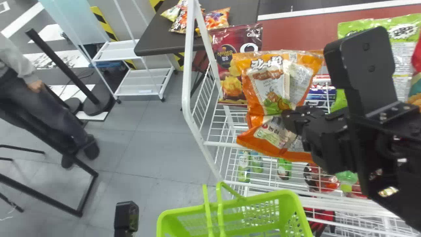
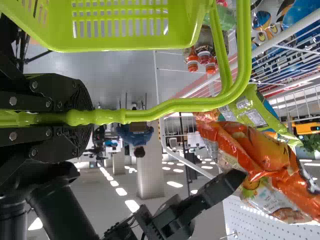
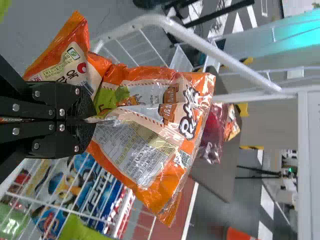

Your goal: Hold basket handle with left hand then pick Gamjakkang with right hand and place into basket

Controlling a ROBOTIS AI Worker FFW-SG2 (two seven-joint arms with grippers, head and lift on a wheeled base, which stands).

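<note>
In the head view we have the Gamjakkang (image 1: pixel 273 82) right of the frame's centre, held clear of the basket (image 1: pixel 292 201), which sits at the bottom centre. Our right end effector (image 1: pixel 292 119), coming in from the right side, is clamped on the orange bag; in the right wrist view that end effector (image 3: pixel 92 120) pinches it at a crumpled waist, a larger part of the bag spreading to one side and a smaller one folding to the other. Our left end effector (image 1: pixel 126 215) is at the bottom edge, left of the basket. In the left wrist view we see that end effector (image 2: pixel 90 114) closed on the basket's green handle (image 2: pixel 175 106), its fingers on both sides of the grip. Behind the Gamjakkang, in the head view, stands a white wire rack (image 1: pixel 188 65) with bottles (image 1: pixel 244 161) lower down, and just beside the orange bag we find a dark red snack bag (image 1: pixel 227 64). Smaller snack bags (image 1: pixel 217 20) lie on the dark tabletop (image 1: pixel 158 39) at the top, a green bag (image 1: pixel 408 38) shows at the upper right, and a white cart (image 1: pixel 141 79) stands at the upper left.
</note>
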